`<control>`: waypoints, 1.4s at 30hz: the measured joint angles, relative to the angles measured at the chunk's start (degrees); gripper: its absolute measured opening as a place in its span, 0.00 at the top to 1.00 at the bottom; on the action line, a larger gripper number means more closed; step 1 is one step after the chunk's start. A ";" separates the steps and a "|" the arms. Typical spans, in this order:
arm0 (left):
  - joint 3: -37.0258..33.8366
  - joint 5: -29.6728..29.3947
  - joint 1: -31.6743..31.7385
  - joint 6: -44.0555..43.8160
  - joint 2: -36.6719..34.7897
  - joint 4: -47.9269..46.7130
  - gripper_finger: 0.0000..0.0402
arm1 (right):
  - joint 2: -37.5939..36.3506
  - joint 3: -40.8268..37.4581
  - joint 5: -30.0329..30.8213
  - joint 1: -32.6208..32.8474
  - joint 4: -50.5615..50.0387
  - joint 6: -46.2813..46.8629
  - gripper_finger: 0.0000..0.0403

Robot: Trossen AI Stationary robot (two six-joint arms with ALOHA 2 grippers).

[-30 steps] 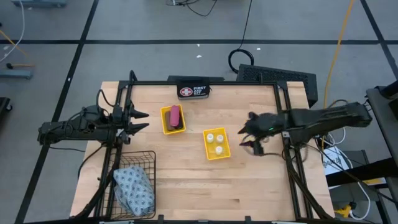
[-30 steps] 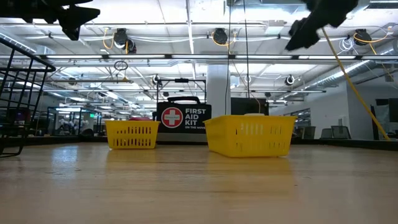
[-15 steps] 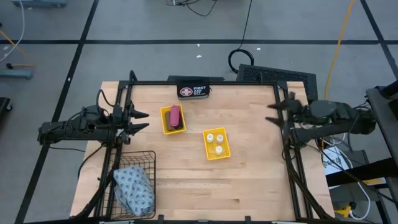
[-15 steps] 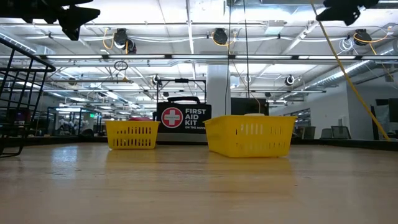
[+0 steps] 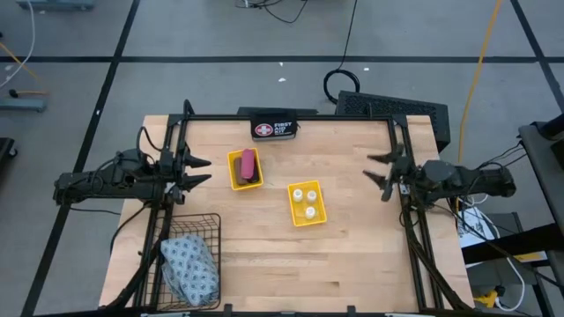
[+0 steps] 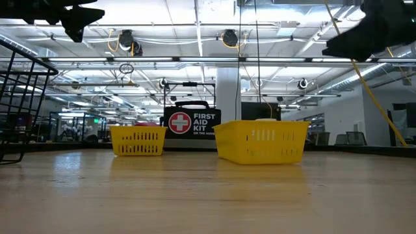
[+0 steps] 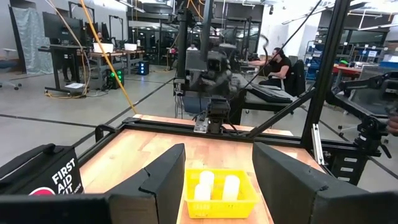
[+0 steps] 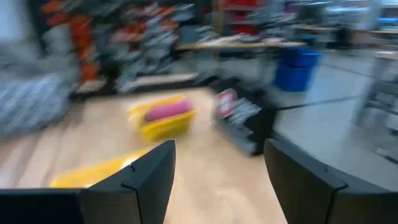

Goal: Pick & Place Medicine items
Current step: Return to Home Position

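Right gripper (image 5: pixel 377 174) is held above the right edge of the table (image 5: pixel 352 264), its fingers spread wide with nothing between them, as the right wrist view confirms. Left gripper (image 5: pixel 204 171) is parked over the left edge, likewise wide open and empty. No medicine item is left loose on the wood: three white containers (image 5: pixel 306 201) are seen in the right yellow basket (image 5: pixel 292 207), a pink bar (image 5: pixel 248 161) and a brown oblong (image 5: pixel 253 180) in the left yellow basket (image 5: pixel 232 169), and the patterned pouch (image 5: pixel 189 269) in the black wire basket (image 5: pixel 210 222) at the near left corner. A small black block cannot be made out. Placing is therefore judged complete, and the step in hand is taken to be the return of the right arm to rest. Only a folded pose beside the table, mirroring the left arm, is judged to be called for next, with no grasp needed. Bare wood lies open between the right yellow basket and the right gripper, so little obstruction is expected there. Care is advised at the black frame (image 5: pixel 407 220) along the right edge, which runs just under the arm. First Aid kit (image 5: pixel 275 129) at the far edge is well apart.
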 joint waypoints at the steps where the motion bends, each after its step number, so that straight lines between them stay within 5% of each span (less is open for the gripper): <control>1: 0.00 0.00 0.01 0.02 0.00 -0.01 0.51 | -0.69 -1.15 -2.28 0.00 -0.04 -1.02 0.42; 20: 0.00 0.00 0.02 0.02 0.00 -0.02 0.51 | -7.53 -14.61 -1.24 -0.02 13.18 -1.73 0.42; 28: 0.00 -0.05 0.02 1.07 0.00 0.46 0.51 | -7.48 -22.16 -1.29 0.00 27.17 -5.31 0.43; 36: -0.18 0.61 0.00 4.12 1.80 -0.37 0.51 | -7.33 -22.15 -1.14 0.00 25.25 -7.27 0.42; 42: -6.32 2.38 0.00 2.73 5.46 8.94 0.51 | -7.33 -22.21 -1.16 0.00 24.40 -7.79 0.43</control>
